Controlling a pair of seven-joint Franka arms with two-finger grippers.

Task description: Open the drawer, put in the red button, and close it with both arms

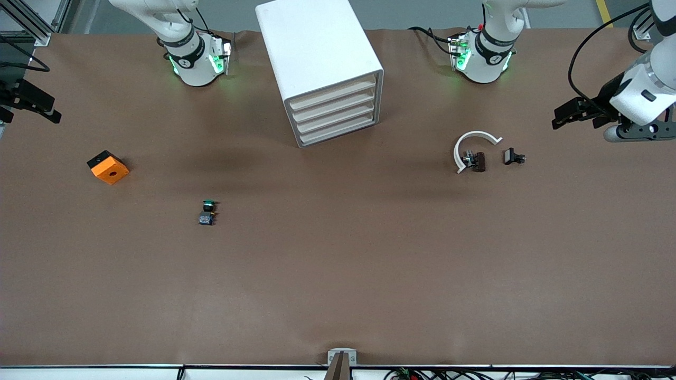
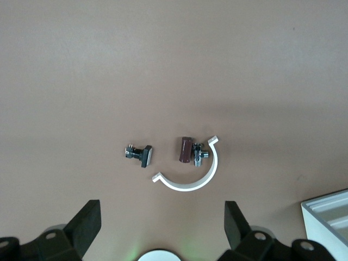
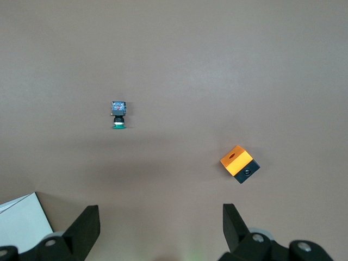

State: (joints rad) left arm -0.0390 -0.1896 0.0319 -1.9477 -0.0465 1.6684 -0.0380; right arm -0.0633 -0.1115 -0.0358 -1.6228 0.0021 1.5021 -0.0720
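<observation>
Red button [image 1: 473, 160] [image 2: 186, 149] lies on its side on the brown tabletop [image 1: 338, 274], toward the left arm's end. From here its cap reads dark maroon, and I see a small shiny metal body. It sits inside the curve of a white open ring [image 1: 471, 140] [image 2: 202, 179], touching it or nearly so. A black-capped switch [image 1: 513, 157] [image 2: 139, 155] lies just beside the ring.

The white drawer cabinet [image 1: 317, 47] is smooth and boxy with rounded corners, and all four drawers are shut. The green button [image 1: 207, 211] [image 3: 118, 114] and the orange block [image 1: 108, 167] [image 3: 239, 163], which has a black base and a round hole, sit toward the right arm's end.

Left arm [image 1: 641, 89] hangs over its end of the tabletop, jaws spread wide and empty. Right arm [image 1: 185, 50] reaches out past its end; its wrist view shows me the jaws, wide apart and holding nothing.
</observation>
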